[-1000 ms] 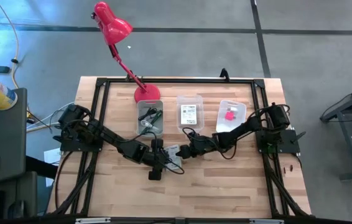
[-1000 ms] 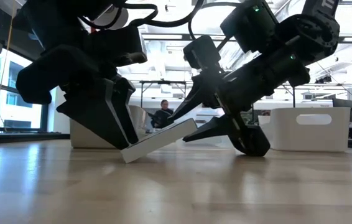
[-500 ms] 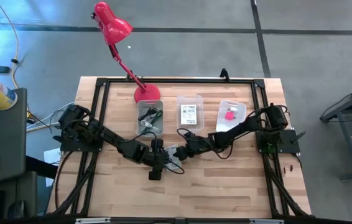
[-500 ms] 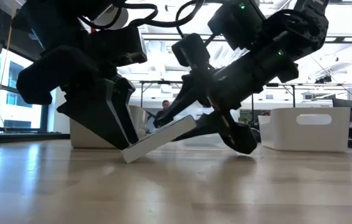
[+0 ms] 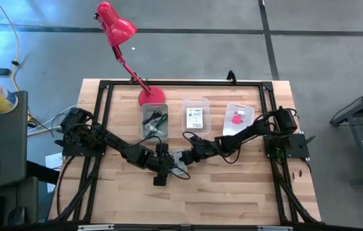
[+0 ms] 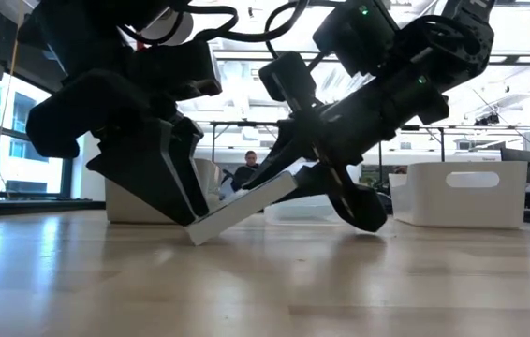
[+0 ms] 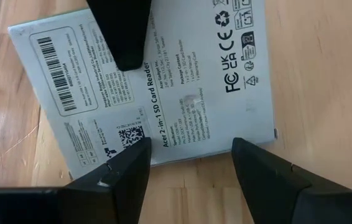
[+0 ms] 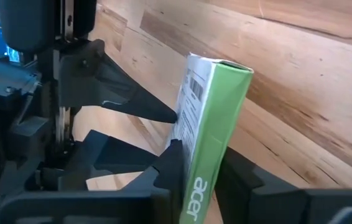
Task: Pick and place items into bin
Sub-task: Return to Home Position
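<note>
Box (image 7: 194, 81): white card-reader carton with a green side, near the table (image 5: 233, 192) centre, between the two grippers. In the low view it is tilted, with one long edge on the wood and the other edge raised toward the right arm.

Right gripper (image 8: 198, 155): reaches in from the right side and is closed on the raised part of the box, one finger on each broad face. The left wrist view shows one of its fingers (image 7: 123, 31) lying across the printed label.

Left gripper (image 7: 189, 149): reaches in from the left and sits low at the box's grounded edge. Its jaws are spread wide and not clamping. In the low view one finger (image 6: 167, 178) touches that low edge.

In the way: the two arms meet nose to nose over the box, so from above only a sliver of it shows. The left arm's cables hang just beside it.

Surroundings, along the far side of the table:
- left bin (image 5: 154, 105): holds dark and green bits (image 5: 154, 122), too small to tell apart.
- middle bin (image 5: 195, 100): holds a white carton (image 5: 195, 117), lying flat.
- right bin (image 5: 245, 108): holds a pink cube (image 5: 236, 119).
- red lamp (image 5: 118, 29): its base stands just behind the left bin and its head leans out past the table's far edge.

A black frame (image 5: 181, 82) runs round the tabletop. A person (image 6: 244, 168) sits far back in the room.
</note>
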`<action>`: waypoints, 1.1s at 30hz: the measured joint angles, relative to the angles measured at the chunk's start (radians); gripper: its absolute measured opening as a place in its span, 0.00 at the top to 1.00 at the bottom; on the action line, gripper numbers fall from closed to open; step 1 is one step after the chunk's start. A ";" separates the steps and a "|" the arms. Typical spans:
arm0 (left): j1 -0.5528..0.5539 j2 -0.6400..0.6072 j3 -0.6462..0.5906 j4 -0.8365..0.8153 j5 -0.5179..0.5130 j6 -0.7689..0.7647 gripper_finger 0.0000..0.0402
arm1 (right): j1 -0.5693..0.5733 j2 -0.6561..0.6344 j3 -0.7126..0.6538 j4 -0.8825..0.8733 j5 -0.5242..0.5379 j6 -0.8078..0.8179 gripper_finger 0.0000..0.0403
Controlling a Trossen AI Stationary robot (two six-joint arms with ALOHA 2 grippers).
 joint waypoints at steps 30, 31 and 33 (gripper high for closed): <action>0.000 -0.057 0.135 -0.154 -0.002 0.064 0.46 | 0.001 -0.003 0.002 0.007 0.006 -0.010 0.88; 0.000 -0.058 0.153 -0.181 -0.003 0.066 0.46 | 0.001 -0.003 0.002 0.007 0.006 -0.010 0.88; 0.000 -0.068 0.187 -0.269 -0.006 0.071 0.46 | 0.001 -0.003 0.002 0.007 0.007 -0.010 0.89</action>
